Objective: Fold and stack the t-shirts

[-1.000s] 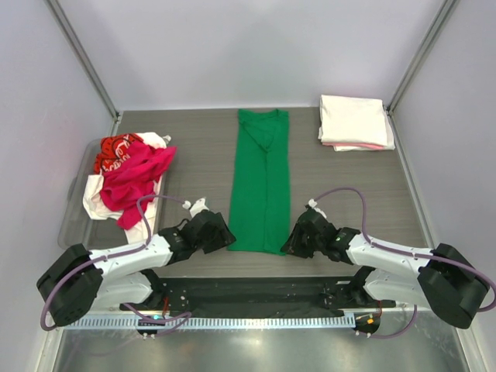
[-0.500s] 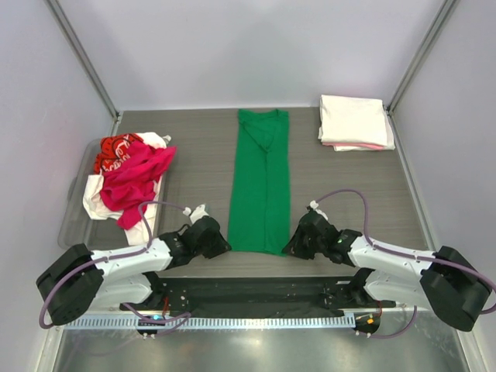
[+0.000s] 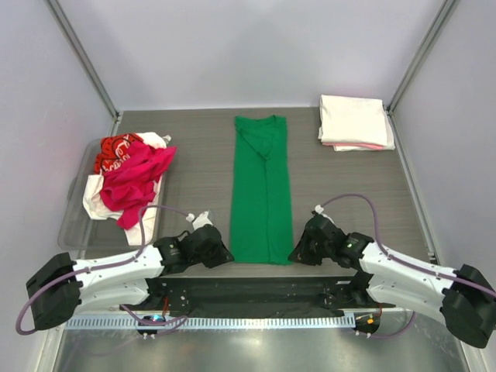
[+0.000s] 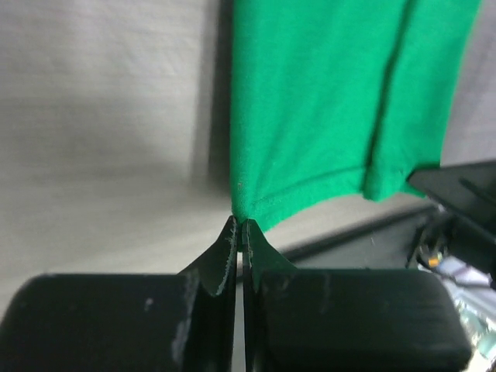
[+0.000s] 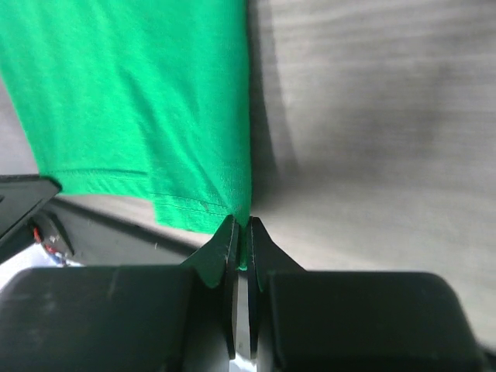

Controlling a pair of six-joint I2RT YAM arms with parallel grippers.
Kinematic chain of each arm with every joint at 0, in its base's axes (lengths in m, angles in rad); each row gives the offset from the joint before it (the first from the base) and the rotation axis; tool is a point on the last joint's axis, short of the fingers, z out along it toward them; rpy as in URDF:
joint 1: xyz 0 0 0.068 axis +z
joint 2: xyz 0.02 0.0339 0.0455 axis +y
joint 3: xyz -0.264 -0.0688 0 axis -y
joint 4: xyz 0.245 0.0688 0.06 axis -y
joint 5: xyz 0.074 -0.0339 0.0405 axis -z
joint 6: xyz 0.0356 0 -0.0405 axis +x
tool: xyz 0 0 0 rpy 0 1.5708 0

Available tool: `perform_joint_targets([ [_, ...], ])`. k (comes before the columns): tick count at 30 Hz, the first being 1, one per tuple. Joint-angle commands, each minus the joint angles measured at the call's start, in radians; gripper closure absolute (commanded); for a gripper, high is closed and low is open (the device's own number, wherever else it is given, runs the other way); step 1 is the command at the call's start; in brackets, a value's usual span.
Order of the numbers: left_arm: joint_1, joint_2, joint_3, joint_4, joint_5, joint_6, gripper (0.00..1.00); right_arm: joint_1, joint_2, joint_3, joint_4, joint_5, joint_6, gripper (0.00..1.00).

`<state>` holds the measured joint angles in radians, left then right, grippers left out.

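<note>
Green t-shirt [image 3: 261, 194] is the longest thing on the table [image 3: 201, 147]: a narrow strip folded lengthwise, its long axis running 12 to 6 o'clock in the top view, collar at 12, hem at 6 nearest the arm bases. At its 9 o'clock a loose heap of unfolded t-shirts [image 3: 128, 174], magenta, red-printed and white, spills over a clear bin [image 3: 74, 225]; at about 1 o'clock sits a folded stack [image 3: 353, 122], cream-white over pink. Both arms lie low at the hem end, equally near: the left gripper [image 3: 219, 252] at the hem's 7 o'clock corner, the right gripper [image 3: 301, 252] at its 5 o'clock corner. In each wrist view the fingers [image 4: 221, 252] are pressed together on green cloth, the right with fabric plainly between them, the left catching only the corner's very tip. From both the green t-shirt stretches straight away toward 12, so the next fold probably carries the hem along that axis toward the collar; the left's thin hold looks likeliest to slip.
</note>
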<state>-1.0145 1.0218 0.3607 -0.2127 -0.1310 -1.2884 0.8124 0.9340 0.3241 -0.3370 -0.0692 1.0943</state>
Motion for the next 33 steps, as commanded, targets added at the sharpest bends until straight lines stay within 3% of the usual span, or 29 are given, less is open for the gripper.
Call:
perform_joint_targets([
  [1, -0.047, -0.074, 0.081, -0.171, -0.038, -0.051, 1.0, 0.01, -0.092, 0.078, -0.141, 0.012, 0.013, 0.99],
  [6, -0.047, -0.074, 0.295, -0.374, -0.137, 0.041, 1.0, 0.008, -0.106, 0.275, -0.295, 0.175, -0.052, 0.99],
  [11, -0.019, 0.023, 0.504, -0.508, -0.255, 0.174, 0.99, -0.018, 0.063, 0.493, -0.353, 0.262, -0.163, 0.99],
  [21, 0.301, 0.268, 0.757, -0.468, -0.09, 0.417, 0.99, -0.235, 0.376, 0.771, -0.344, 0.215, -0.398, 0.99],
  [33, 0.465, 0.618, 1.012, -0.444, 0.028, 0.555, 1.0, -0.375, 0.685, 0.978, -0.293, 0.114, -0.528, 0.99],
])
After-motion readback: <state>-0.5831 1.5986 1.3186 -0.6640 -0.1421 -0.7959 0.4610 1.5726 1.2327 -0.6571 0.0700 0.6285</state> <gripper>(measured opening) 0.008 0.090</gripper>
